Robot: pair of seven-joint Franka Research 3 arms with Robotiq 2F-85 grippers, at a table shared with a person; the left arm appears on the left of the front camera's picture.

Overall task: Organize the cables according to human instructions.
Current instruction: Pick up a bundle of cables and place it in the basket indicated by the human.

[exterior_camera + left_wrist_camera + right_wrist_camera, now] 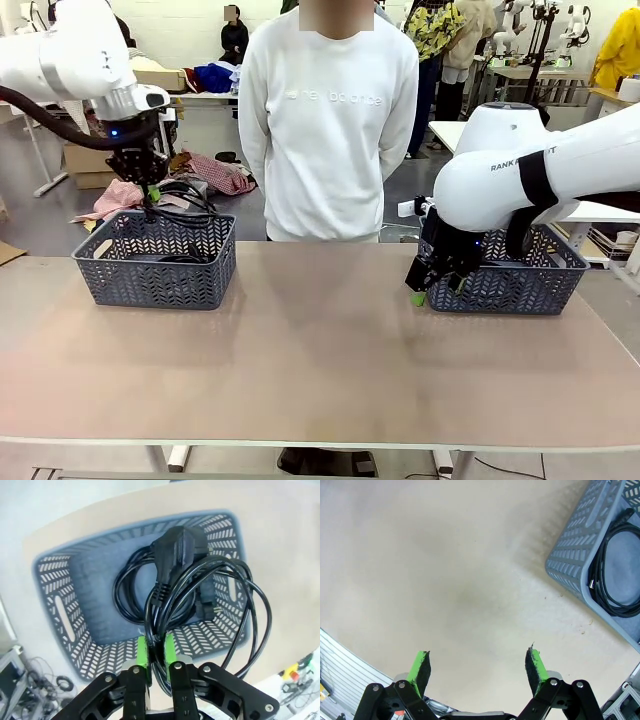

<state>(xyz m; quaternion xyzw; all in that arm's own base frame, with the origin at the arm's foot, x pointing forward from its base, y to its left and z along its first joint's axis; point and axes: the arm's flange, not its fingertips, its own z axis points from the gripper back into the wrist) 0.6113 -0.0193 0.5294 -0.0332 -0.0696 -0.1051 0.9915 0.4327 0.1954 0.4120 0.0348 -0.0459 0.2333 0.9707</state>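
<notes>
Left gripper: the black two-finger left gripper with green pads is hanging above the left dark blue-grey plastic lattice basket, its fingers pinched together on strands of a thin black coiled power cord.
Held cord: its loops are dangling below the fingers over the basket, and its chunky black plug is hanging in front of the basket's floor; in the front view the cord is showing just above the basket's rim.
Left basket contents: a second coiled black cord is lying on the basket floor, partly hidden behind the hanging one.
Right gripper: the right gripper is pointing down at the bare beige tabletop, its green pads standing wide apart with nothing between them; in the front view it is sitting low, just beside the near left corner of the right lattice basket.
Right basket contents: a black coiled cord is lying inside the right basket.
Person: a person in a white sweatshirt is standing at the far side of the table, between the two baskets, arms behind the back.
</notes>
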